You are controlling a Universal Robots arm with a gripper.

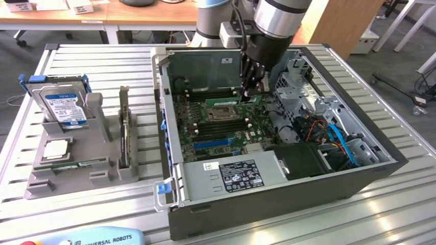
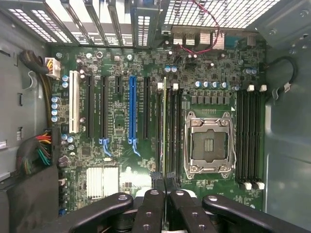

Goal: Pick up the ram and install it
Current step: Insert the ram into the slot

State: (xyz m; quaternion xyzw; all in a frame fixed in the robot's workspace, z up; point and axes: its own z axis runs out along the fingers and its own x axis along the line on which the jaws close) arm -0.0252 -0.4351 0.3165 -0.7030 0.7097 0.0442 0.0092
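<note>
We see gripper [image 1: 250, 94] down inside case [image 1: 286, 204]. Fingers [image 2: 155, 194] near-closed, seemingly pinching ram [image 2: 164, 131], upright above the slots beside socket [image 2: 209, 145]. Exterior view adds tray [image 1: 41, 189], toward exterior view's left.

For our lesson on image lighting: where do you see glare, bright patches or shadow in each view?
Glare streaks the table slats at the exterior view's right; in the wrist view the backlit grille washes out, the heatsink glares white, and the pincer, shut on the ram, looks dark.
</note>
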